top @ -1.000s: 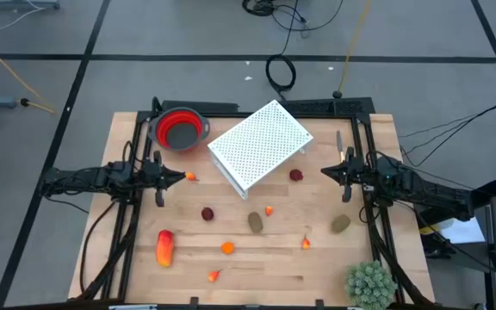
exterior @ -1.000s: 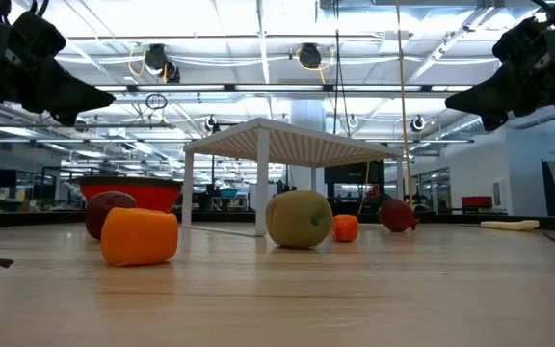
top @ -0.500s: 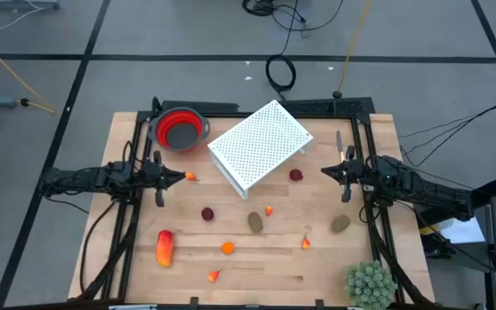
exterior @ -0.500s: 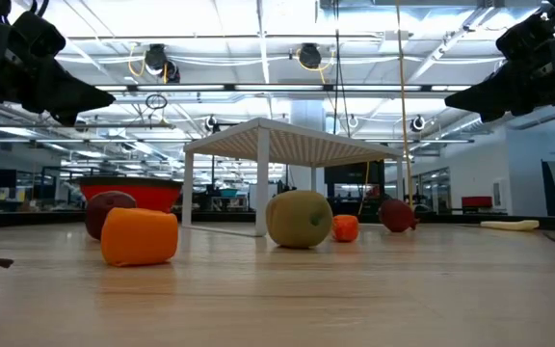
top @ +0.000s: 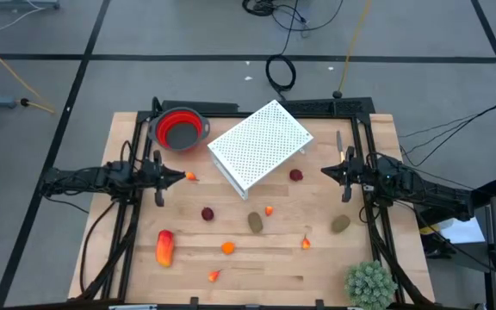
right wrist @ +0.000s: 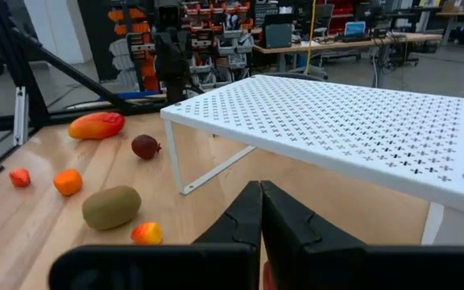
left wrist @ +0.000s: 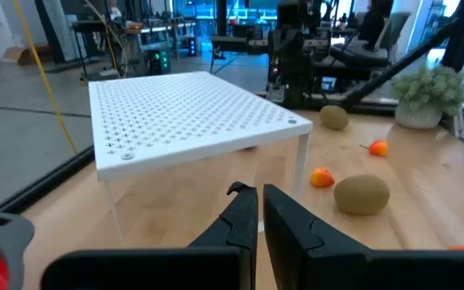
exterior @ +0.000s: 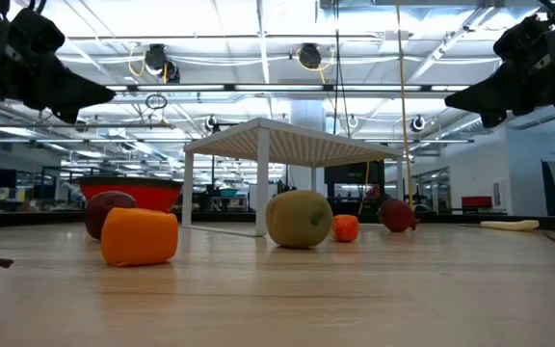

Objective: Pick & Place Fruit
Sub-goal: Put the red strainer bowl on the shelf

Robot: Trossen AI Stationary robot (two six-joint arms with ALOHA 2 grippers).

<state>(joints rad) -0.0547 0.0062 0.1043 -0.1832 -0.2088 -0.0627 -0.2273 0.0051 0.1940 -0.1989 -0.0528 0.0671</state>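
The fruit lies scattered on the wooden table. It includes a long red-orange piece (top: 164, 248), two dark red balls (top: 207, 213) (top: 295, 175), two brown-green ovals (top: 255, 222) (top: 340, 225) and several tiny orange bits, one of them (top: 191, 177) just beyond my left gripper's tips. My left gripper (top: 179, 176) (left wrist: 259, 201) hovers shut above the table's left side, pointing right. My right gripper (top: 324, 170) (right wrist: 260, 193) hovers shut above the right side, pointing left, near the red ball. In the low view both grippers (exterior: 109, 94) (exterior: 448, 99) hang well above the tabletop.
A white perforated shelf (top: 260, 145) stands on thin legs between the two grippers, toward the far side. The red bowl with a grey rim (top: 180, 129) sits at the far left. A spiky green plant (top: 368, 282) stands at the near right corner. Black frame rails run along both sides.
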